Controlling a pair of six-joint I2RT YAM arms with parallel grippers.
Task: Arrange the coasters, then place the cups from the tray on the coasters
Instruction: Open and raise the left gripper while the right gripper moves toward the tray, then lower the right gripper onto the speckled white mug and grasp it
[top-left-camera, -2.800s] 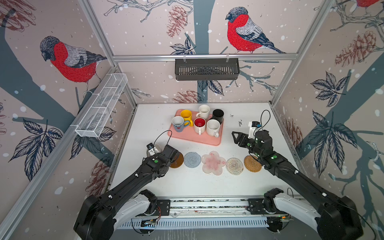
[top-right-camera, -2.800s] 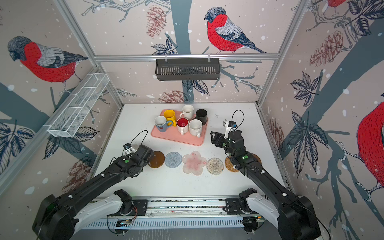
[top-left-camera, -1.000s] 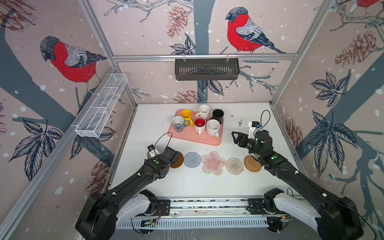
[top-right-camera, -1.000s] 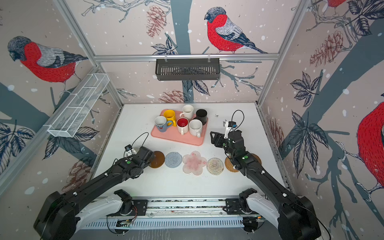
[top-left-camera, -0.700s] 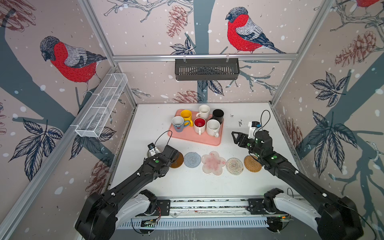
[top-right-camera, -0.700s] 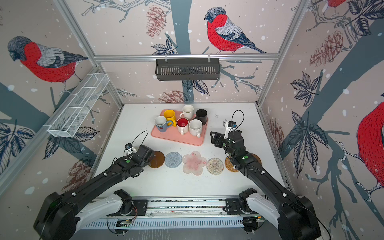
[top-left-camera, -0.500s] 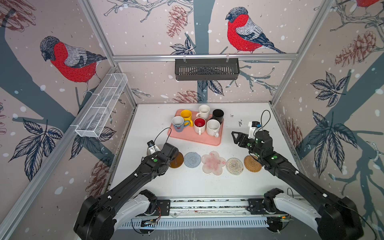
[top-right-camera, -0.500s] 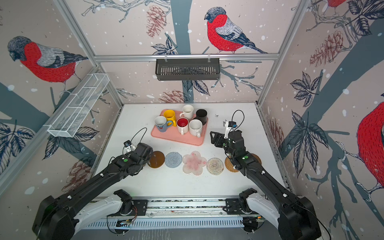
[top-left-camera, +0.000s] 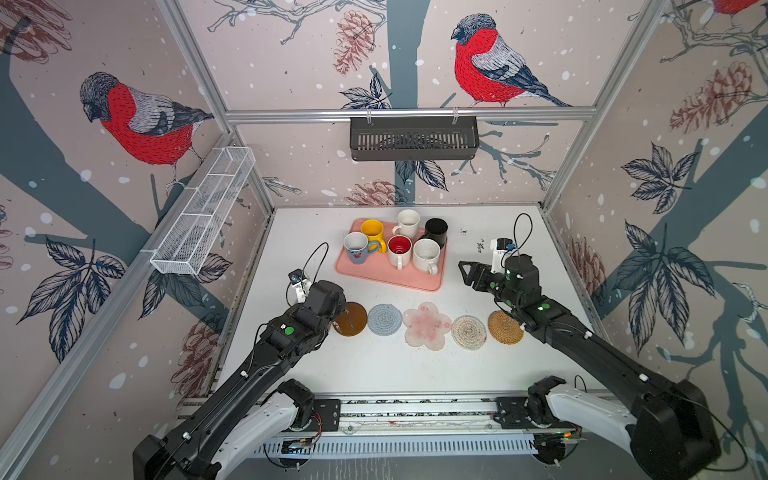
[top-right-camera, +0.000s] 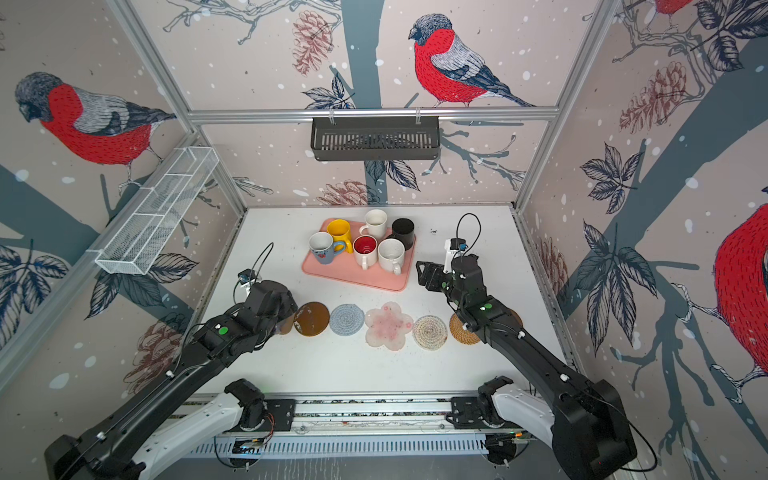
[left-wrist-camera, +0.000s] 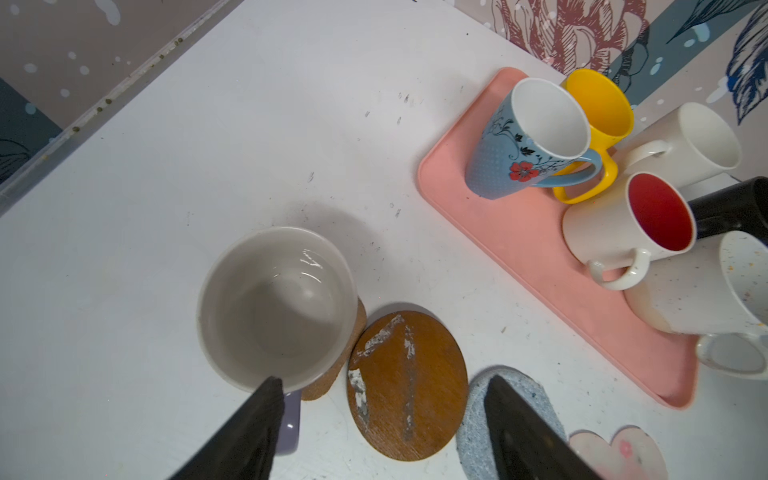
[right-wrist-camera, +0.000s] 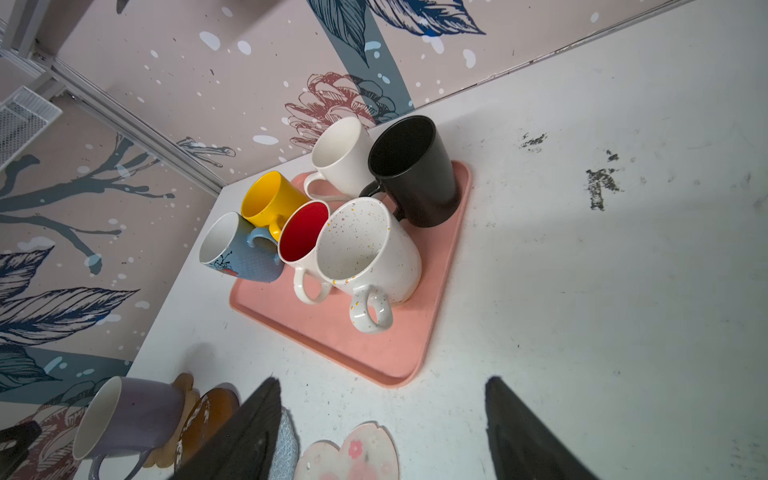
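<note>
A pale lavender cup (left-wrist-camera: 276, 307) stands on the tan coaster (left-wrist-camera: 332, 374) at the left end of the row. My left gripper (left-wrist-camera: 382, 386) hangs open just above it, one finger over the cup's handle, holding nothing. In both top views that arm hides this cup. Brown (top-left-camera: 352, 319), grey-blue (top-left-camera: 385, 319), flower (top-left-camera: 427, 326), cream rope (top-left-camera: 469, 332) and rattan (top-left-camera: 505, 327) coasters lie in a row. The pink tray (top-left-camera: 415, 282) holds several cups, among them yellow (top-left-camera: 372, 230), black (top-left-camera: 436, 230) and speckled white (top-left-camera: 426, 253). My right gripper (top-left-camera: 465, 272) is open and empty beside the tray's right edge.
A black slotted basket (top-left-camera: 413, 139) hangs on the back wall and a white wire rack (top-left-camera: 203, 212) on the left wall. The right forearm lies over the right end of the coaster row. Bare table stretches between the row and the front rail.
My left gripper has opened and let go of the lavender cup, which now stands on the tan coaster; the wrist has drawn back slightly. The right arm has moved slightly.
</note>
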